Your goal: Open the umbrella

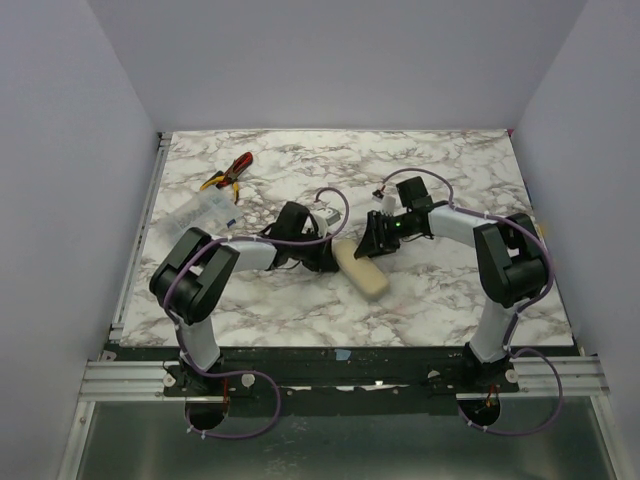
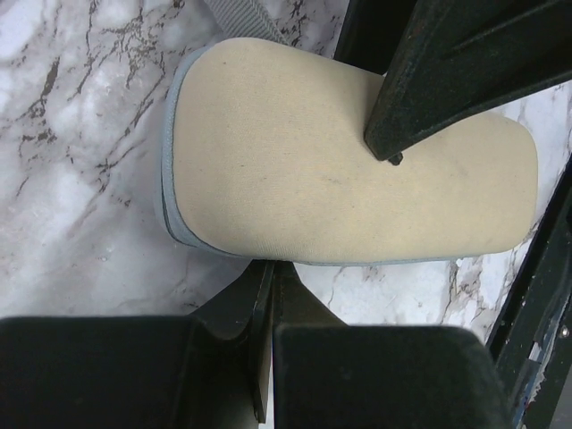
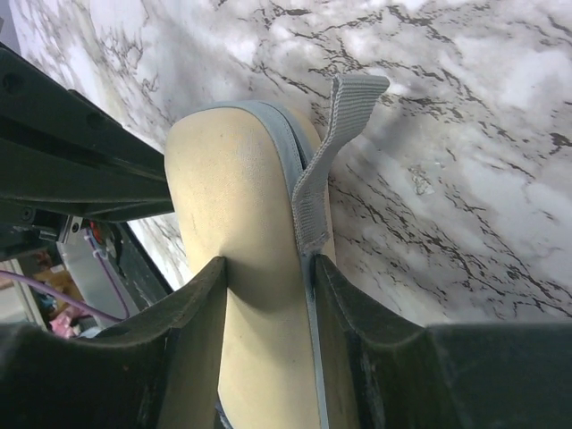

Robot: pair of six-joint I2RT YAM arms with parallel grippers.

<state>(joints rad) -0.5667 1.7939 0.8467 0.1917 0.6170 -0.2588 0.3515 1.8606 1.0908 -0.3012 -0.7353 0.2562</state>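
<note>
Marble bench carries the umbrella; my right hand clamps its end, my left hand (closed, empty) sits just beside it.

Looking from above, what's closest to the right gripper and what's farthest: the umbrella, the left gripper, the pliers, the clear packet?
1. The umbrella, between the fingers of the right gripper.
2. The left gripper, just left of the umbrella.
3. The pliers, far left at the back, and the clear packet beside them: too close to call.
</note>
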